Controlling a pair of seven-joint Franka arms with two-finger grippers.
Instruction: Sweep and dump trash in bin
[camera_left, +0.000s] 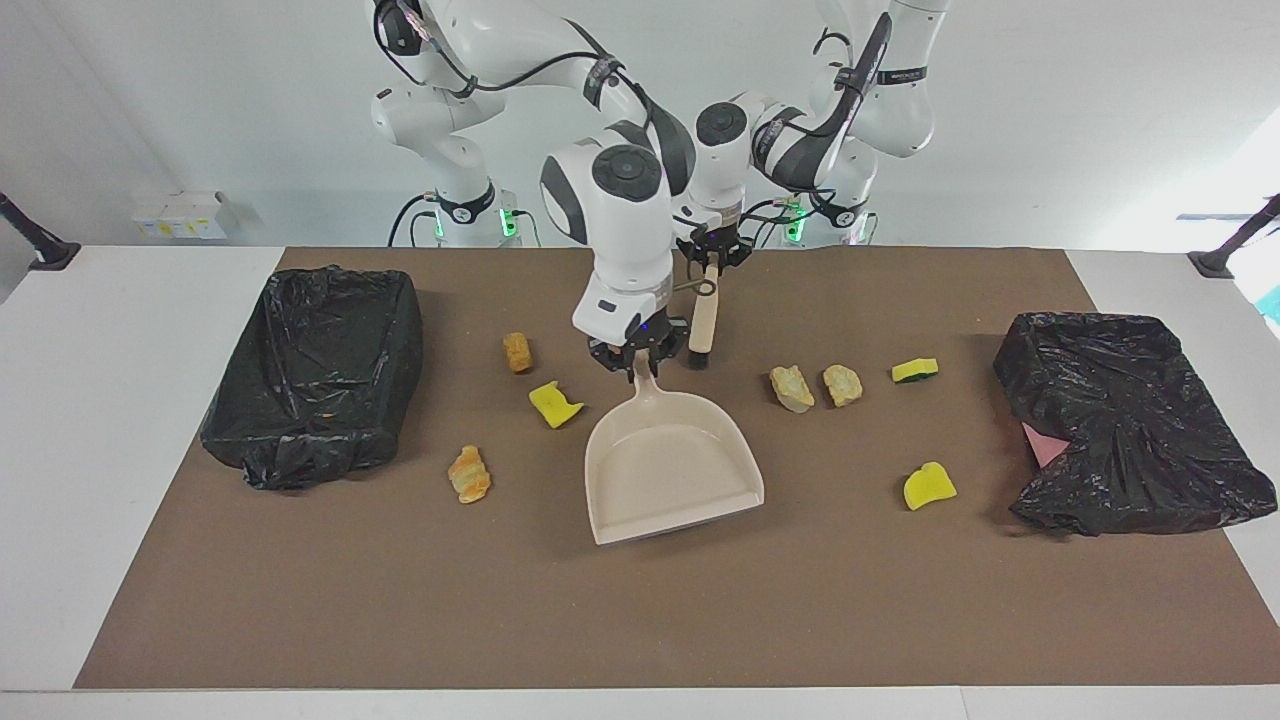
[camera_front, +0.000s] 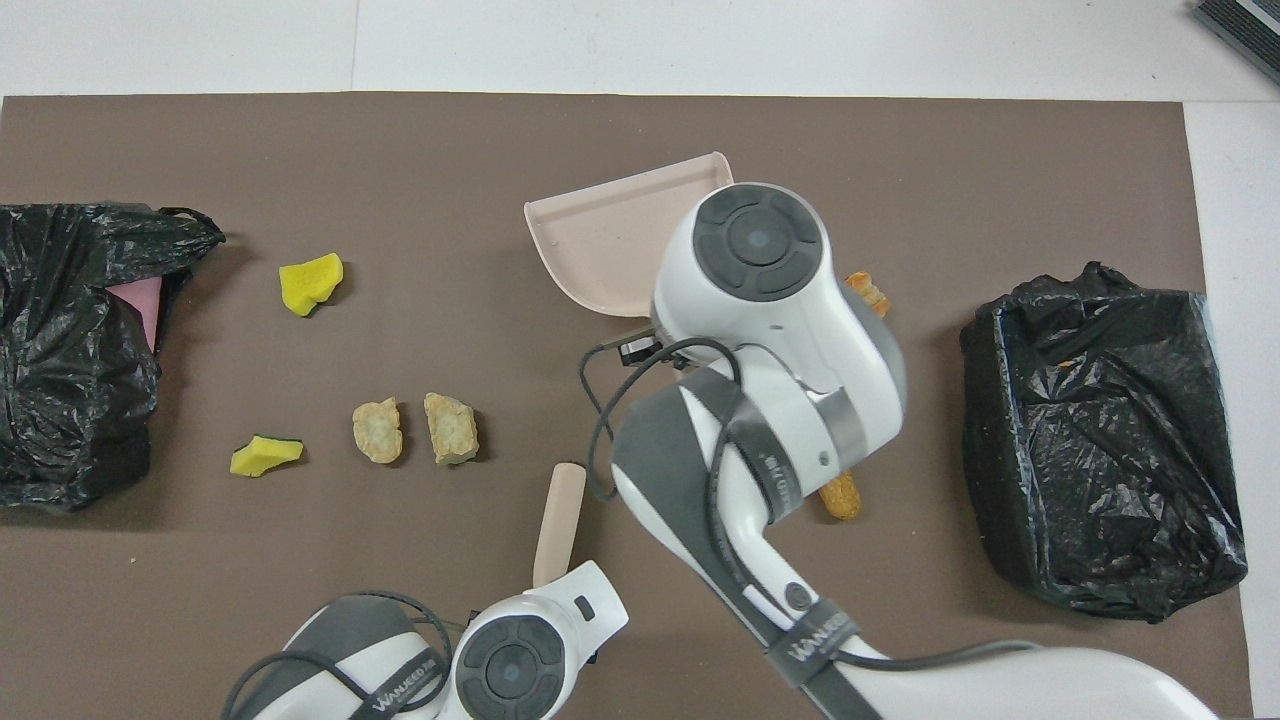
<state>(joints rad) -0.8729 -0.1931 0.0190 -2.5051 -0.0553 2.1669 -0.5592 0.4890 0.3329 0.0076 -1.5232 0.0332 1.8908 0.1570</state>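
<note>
The dustpan (camera_left: 672, 465) is held up above mid-mat (camera_left: 640, 620), with the brush (camera_left: 702, 325) roughly level nearer the robots. Toward the right arm's end lie three trash bits (camera_left: 554, 404), then a lined bin (camera_left: 315, 370). Toward the left arm's end lie four more bits (camera_left: 842, 384), then a crumpled bag (camera_left: 1130, 435).
</note>
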